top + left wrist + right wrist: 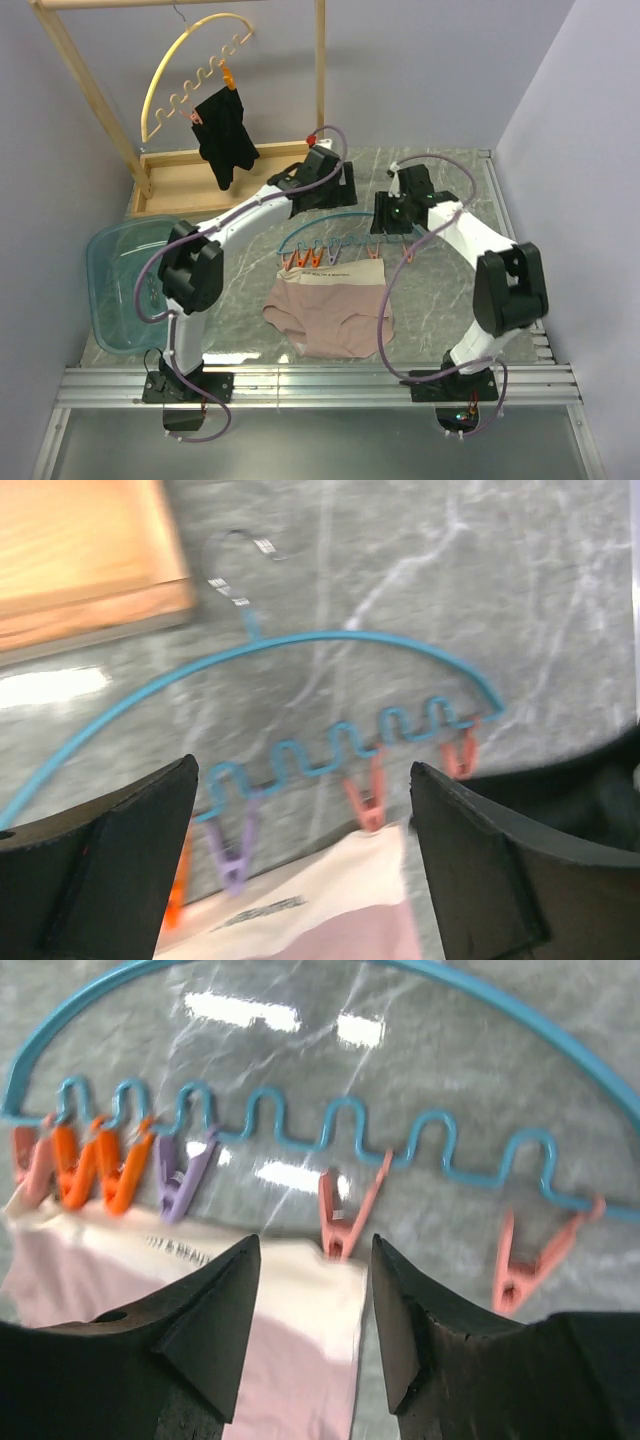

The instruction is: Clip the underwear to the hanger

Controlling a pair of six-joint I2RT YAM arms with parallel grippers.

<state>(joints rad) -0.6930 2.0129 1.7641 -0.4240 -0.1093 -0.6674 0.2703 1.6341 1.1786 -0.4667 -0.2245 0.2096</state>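
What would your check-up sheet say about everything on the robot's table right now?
Surface: grey marbled table, some light glare.
Job's things: underwear lies flat, waistband against the hanger; orange clips and a middle pink clip appear to grip it; the end pink clip hangs free.
Clutter: black garment on a yellow hanger on the wooden rack; clear blue tub at left.
Grippers: left end effector open, empty; right end effector open, empty.
Cables: left cable loops beside its arm; right cable crosses the underwear's edge in the top view.
Surroundings: grey walls, metal rails in front.
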